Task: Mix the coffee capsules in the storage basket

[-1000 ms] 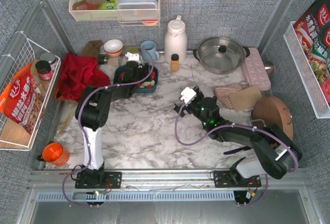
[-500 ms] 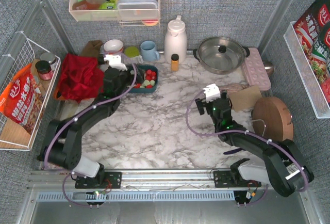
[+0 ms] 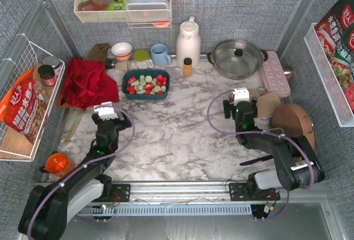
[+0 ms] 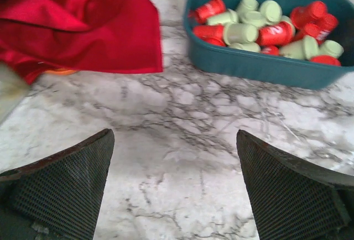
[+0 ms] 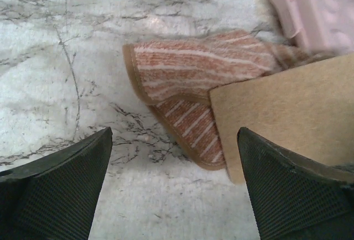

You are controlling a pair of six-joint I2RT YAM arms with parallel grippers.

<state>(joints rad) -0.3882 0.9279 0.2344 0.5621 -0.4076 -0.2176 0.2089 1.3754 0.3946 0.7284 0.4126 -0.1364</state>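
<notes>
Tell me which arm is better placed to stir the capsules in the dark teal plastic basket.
Left, probably: its open left gripper faces the dark teal plastic basket; the right gripper points at a striped brown cloth.

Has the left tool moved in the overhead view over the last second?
Yes. The left tool was over the storage basket; it has pulled back toward its base, clear of the basket.

By white plastic thermos jug (image 3: 188, 42): small orange-brown bottle w/ black cap (image 3: 188, 66) just in front, lidded steel pot (image 3: 237, 57) to its right. Blue ceramic mug (image 3: 160, 54) near its left, crumpled red cloth (image 3: 86, 81) farther left.
</notes>
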